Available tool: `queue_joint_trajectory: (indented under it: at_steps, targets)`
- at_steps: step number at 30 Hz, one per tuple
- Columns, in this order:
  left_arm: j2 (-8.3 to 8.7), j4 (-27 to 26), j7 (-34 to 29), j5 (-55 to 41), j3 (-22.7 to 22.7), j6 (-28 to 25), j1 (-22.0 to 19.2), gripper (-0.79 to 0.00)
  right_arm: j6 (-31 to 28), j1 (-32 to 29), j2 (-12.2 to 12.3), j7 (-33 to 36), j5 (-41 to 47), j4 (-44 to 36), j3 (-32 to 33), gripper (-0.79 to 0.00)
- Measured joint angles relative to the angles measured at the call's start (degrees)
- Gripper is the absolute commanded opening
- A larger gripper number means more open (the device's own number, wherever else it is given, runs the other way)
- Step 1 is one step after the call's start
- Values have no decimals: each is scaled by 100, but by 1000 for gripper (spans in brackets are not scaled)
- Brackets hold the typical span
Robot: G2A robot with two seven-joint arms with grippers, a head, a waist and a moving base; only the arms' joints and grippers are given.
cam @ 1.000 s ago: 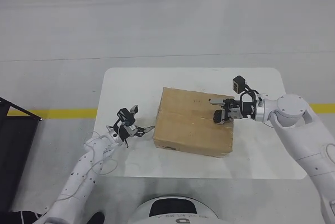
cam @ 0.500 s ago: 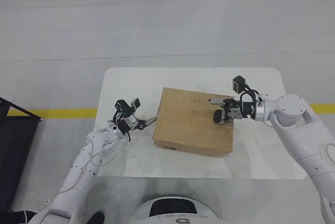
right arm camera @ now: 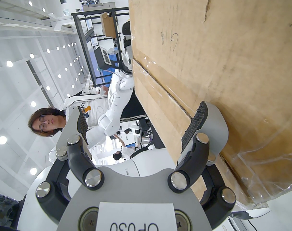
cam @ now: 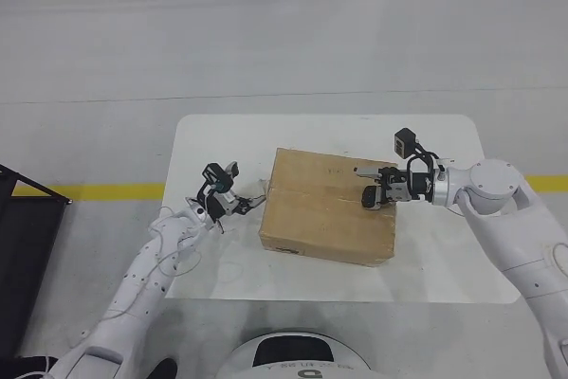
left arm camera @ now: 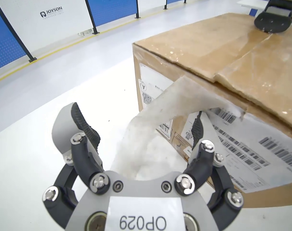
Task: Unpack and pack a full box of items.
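Unpacking step, by my judgement: stripping sealing tape. Brown cardboard box (cam: pixel 326 213) closed, mid-table (cam: pixel 435 265), top seam taped. Translucent tape strip (left arm camera: pixel 160 111) hangs peeled from box's left side, between spread fingers of left gripper (left arm camera: pixel 141 131), unclamped. Right gripper (right arm camera: pixel 138 126) also spread, one finger on box top, right end. Next: clamp strip, pull clear.

Box (cam: pixel 329 206) fills the middle of the counter (cam: pixel 435 275) and blocks any straight pass across; bare counter on all four sides, broad at both ends, narrower strips along the near and far edges. At the box's left face a loose strip of tape (left arm camera: pixel 177 97) comes off the top edge and runs down between the spread fingers of the left tool (left arm camera: pixel 138 121), close to that face. Box top flat and free except near its right end, where the right tool (cam: pixel 367 187) lies over the seam, fingers apart.
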Motion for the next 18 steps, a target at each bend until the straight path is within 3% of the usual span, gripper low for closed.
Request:
queue_joint_trajectory:
  at_steps: [5, 10, 18]
  targets:
    - [-36, 95, -211, 229, 194, 328, -113, 0, 0, 0, 0, 0, 0, 0, 0, 0]
    - [-46, 90, -63, 224, 269, 331, -156, 0, 0, 0, 0, 0, 0, 0, 0, 0]
    - [23, -3, 248, 57, 37, 252, -183, 0, 0, 0, 0, 0, 0, 0, 0, 0]
